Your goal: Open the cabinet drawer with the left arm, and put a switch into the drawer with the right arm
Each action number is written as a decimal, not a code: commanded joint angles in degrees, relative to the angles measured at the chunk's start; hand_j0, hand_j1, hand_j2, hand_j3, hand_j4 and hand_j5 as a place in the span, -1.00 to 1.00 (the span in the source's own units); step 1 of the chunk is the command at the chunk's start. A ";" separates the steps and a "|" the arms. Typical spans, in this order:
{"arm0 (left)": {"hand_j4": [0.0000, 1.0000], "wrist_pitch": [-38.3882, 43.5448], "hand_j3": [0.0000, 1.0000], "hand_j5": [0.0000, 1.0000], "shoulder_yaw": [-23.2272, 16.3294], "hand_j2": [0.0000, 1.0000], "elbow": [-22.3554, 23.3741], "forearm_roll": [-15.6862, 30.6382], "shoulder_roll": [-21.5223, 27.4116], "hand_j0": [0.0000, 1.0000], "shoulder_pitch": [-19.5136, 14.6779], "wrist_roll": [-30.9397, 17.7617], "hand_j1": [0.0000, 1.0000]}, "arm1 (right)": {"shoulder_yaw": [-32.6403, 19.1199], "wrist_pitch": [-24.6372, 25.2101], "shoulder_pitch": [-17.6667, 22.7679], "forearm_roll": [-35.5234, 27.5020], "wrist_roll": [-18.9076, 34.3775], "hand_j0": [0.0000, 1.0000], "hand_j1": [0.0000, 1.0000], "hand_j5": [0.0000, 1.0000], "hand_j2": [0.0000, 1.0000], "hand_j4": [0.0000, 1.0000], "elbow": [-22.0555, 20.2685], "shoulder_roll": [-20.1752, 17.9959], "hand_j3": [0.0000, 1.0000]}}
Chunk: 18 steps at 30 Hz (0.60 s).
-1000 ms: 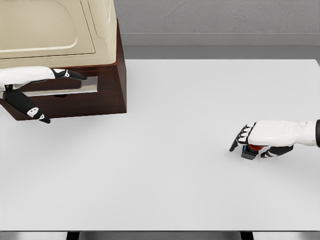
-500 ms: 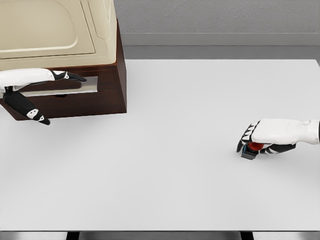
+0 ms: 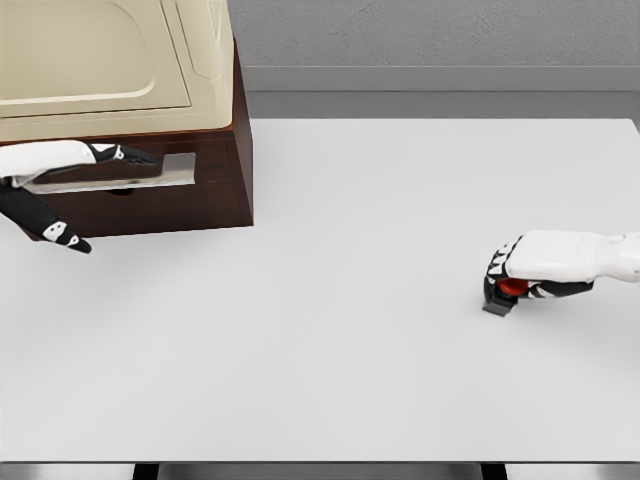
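Left hand (image 3: 45,170) reaching level at drawer (image 3: 130,185) front, fingers spread, grasping nothing. Right hand (image 3: 540,265) lying palm-down on counter (image 3: 350,250), fingers curled around switch (image 3: 503,292). No legible writing.

A bare simulated test space, not a lived-in room: a wide, featureless white table (image 3: 330,300) fills the view, a plain grey wall (image 3: 430,35) runs behind it, and a dark wooden cabinet (image 3: 215,185) with a cream top stands at one corner.

One cabinet (image 3: 150,190), one switch (image 3: 503,295)
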 commanded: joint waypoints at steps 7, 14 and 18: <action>1.00 1.77 1.00 1.00 0.39 1.00 0.10 -0.35 -0.18 1.00 1.41 0.01 1.00 | -0.23 0.15 -0.97 -0.56 -0.02 0.01 0.01 0.01 0.01 0.01 0.44 0.59 0.01; 1.00 1.86 1.00 1.00 0.30 1.00 0.10 0.18 0.08 1.00 1.67 0.01 1.00 | -0.32 0.15 -2.46 -0.56 -0.02 0.01 0.01 0.01 0.01 0.01 0.52 0.94 0.01; 1.00 1.68 1.00 1.00 0.39 1.00 0.01 0.71 0.26 1.00 2.81 0.01 1.00 | -0.23 0.15 -3.52 -0.56 -0.02 0.01 0.01 0.01 0.01 0.01 0.52 2.52 0.01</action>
